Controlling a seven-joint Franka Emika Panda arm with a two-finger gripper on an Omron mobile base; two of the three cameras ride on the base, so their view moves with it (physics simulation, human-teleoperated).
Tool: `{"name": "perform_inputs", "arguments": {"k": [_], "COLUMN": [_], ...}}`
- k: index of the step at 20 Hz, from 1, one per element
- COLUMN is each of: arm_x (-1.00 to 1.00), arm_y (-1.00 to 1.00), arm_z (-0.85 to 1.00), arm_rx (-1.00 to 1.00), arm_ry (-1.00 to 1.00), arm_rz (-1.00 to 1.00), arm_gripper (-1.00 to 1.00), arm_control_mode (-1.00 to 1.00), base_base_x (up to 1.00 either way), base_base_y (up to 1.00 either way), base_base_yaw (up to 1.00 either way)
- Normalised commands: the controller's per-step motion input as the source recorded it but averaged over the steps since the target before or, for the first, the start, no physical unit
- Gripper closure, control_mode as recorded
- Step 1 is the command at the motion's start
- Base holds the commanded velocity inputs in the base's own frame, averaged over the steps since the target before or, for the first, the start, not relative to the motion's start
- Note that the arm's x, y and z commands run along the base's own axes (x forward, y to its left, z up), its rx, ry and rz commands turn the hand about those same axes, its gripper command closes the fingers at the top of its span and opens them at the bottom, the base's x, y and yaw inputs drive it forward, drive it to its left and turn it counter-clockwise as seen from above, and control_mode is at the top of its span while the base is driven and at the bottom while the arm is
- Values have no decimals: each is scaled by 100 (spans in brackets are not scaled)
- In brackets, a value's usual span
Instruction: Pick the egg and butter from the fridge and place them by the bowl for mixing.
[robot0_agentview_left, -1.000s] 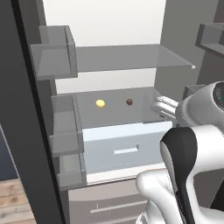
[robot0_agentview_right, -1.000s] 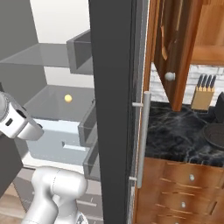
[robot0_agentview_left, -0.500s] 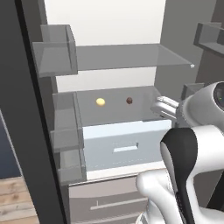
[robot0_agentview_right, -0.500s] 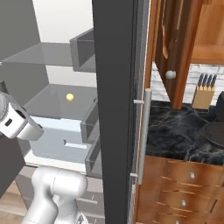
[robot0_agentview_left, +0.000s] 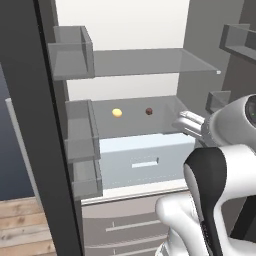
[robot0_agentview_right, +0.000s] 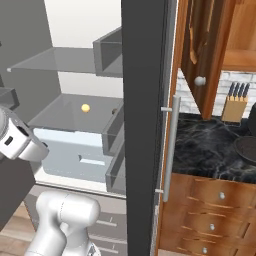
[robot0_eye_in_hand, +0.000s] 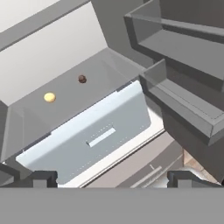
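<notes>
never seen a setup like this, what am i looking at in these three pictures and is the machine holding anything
This is a computer-rendered kitchen with a white robot arm with dark joints standing at an open fridge with a dark grey door. Two pictures come from cameras on the robot's base, one behind the arm on its left and one on its right. The third comes from a camera on the hand, looking along the claw, whose two dark fingertips rise at the bottom edge.

On the grey glassy shelf above the pale blue drawer lie a small yellow-orange ball, the egg, and a small dark brown ball, side by side and apart. The claw is open and holds nothing.
</notes>
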Motion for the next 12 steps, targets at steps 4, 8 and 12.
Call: {"name": "perform_inputs", "arguments": {"k": [4,8,12], "arm_x": [0,1,5], "arm_y": [17,21,7], "arm_z": [0,0,0], "arm_rx": [-10,-11,-2], "arm_ry": [11,18,6], "arm_rz": [19,26,27], "arm_gripper": [-100,-100,-100], "arm_control_mode": [-100,-100,-100], "base_base_x": [0,0,0], "base_base_y": [0,0,0], "base_base_yaw": [0,0,0]}}
